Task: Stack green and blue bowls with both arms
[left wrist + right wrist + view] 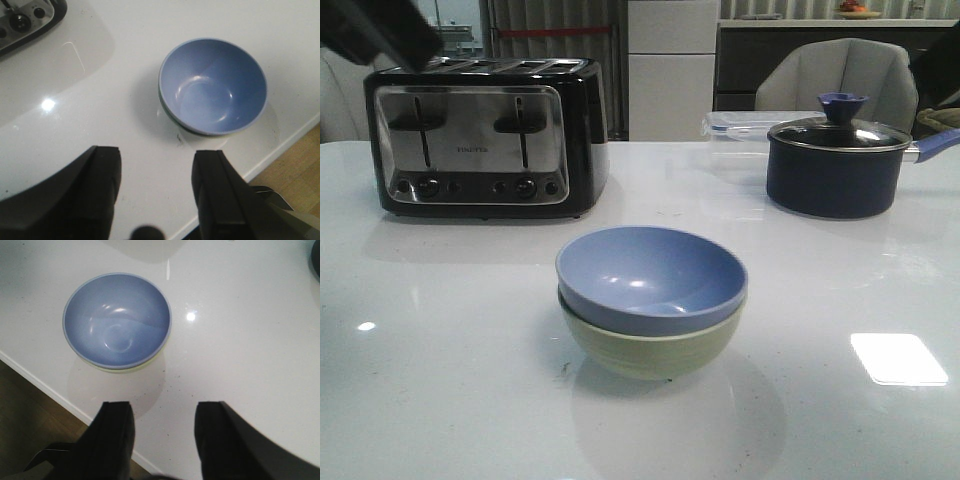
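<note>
Neatly nested, shiny blue bowl (650,275), ridged green bowl (650,350) beneath

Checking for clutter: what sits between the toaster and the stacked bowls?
Nothing: in the front view only bare white table lies between the toaster and the blue bowl nested in the green bowl.

The front camera is sitting low and close — looking level across the white table (440,380) at the blue bowl (650,275) nested in the green bowl (650,350), toaster (485,135) behind. Both wrist cameras are looking steeply down from higher up, sharing that blue bowl (212,85) (117,320) — each from an opposite side.
</note>
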Action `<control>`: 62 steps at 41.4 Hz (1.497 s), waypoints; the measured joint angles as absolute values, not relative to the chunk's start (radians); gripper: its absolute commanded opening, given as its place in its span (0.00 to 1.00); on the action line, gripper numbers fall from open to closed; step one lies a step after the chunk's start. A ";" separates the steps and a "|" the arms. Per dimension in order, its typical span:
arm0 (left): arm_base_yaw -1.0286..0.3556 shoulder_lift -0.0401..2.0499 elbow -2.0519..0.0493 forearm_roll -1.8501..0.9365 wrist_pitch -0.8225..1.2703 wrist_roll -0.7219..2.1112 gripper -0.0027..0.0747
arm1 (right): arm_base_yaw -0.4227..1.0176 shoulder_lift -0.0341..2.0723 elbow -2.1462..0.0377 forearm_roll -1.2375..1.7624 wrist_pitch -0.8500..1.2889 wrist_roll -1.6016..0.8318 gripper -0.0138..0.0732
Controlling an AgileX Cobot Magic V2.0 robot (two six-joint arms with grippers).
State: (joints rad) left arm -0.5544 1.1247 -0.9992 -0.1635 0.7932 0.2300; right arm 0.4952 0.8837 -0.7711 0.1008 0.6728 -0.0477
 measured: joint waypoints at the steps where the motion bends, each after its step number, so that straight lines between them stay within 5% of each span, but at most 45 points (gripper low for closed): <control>1: -0.554 1.089 -0.981 -0.162 0.795 0.230 0.55 | 0.495 0.884 -0.771 0.101 0.673 -0.048 0.63; 24: -0.554 0.665 -0.649 0.019 0.809 0.011 0.55 | 0.495 0.884 -0.754 0.101 0.677 -0.048 0.63; 28: -0.554 0.662 -0.642 0.023 0.807 0.000 0.53 | 0.495 0.884 -0.754 0.101 0.677 -0.048 0.54; 37: -0.554 0.662 -0.642 0.027 0.798 -0.005 0.29 | 0.495 0.884 -0.754 0.101 0.677 -0.048 0.22; 42: -0.554 0.662 -0.642 0.027 0.798 -0.005 0.15 | 0.495 0.884 -0.754 0.101 0.677 -0.048 0.22; 62: -0.554 0.662 -0.642 0.021 0.798 -0.005 0.15 | 0.495 0.884 -0.754 0.101 0.677 -0.048 0.22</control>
